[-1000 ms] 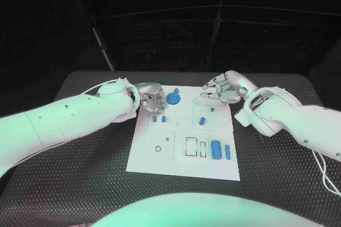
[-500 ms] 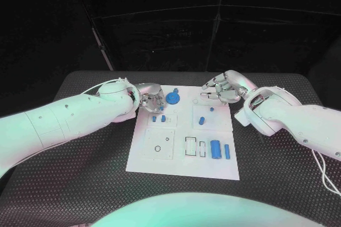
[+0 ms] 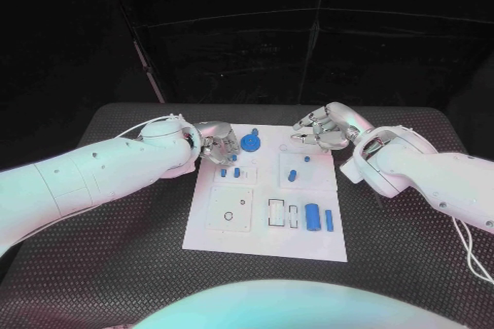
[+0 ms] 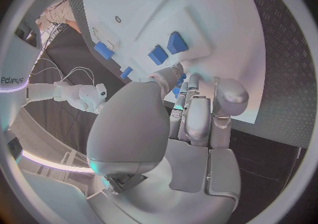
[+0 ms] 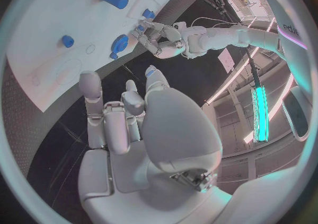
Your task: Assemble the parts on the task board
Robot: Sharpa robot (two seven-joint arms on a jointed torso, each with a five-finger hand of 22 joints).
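Head view first: I have the white task board [image 3: 265,236] lying in the middle of the black table [image 3: 123,236], with both arms reaching in over its far end. My left robot hand [image 3: 219,145] sits at the board's far left corner, just beside a round blue part [image 3: 251,144]; its fingers are curled in, and from the left wrist view I see a bit of blue right at the fingertips [image 4: 179,83], but I cannot tell whether anything is actually pinched there. My right robot hand [image 3: 324,129] hovers over the far right corner with its fingers bent and apart, holding nothing that I can see. Down the board I count two small blue pegs [image 3: 230,172] side by side, a short blue cylinder [image 3: 293,175] near the middle, and two longer blue blocks [image 3: 319,218] next to each other toward the near right edge.
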